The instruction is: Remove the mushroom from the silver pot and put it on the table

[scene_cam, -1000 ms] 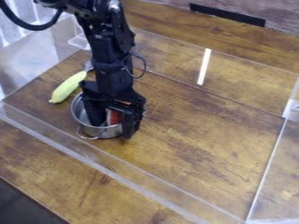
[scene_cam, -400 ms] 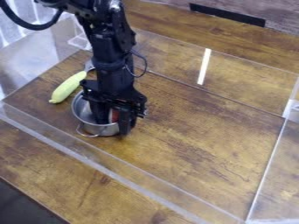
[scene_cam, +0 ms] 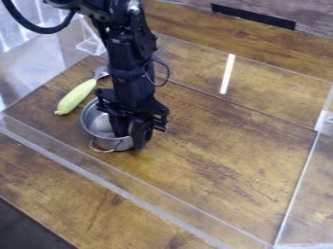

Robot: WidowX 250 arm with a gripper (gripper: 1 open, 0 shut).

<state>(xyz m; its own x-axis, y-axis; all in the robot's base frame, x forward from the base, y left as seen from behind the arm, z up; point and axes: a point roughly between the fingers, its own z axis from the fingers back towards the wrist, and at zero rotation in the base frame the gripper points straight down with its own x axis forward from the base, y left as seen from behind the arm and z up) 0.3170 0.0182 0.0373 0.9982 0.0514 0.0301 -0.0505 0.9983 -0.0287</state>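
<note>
The silver pot stands on the dark wood table at centre left. My gripper points straight down into the pot's right half. Its black fingers are drawn in close around the mushroom. The mushroom is hidden by the fingers and the pot wall. The black arm rises from the pot toward the top left.
A yellow-green corn cob lies on the table just left of and behind the pot. Clear acrylic walls edge the tabletop at front, right and back. Bare wood stretches right of the pot.
The jaws were already down in the pot a second ago. The arm has shifted slightly to the right.
</note>
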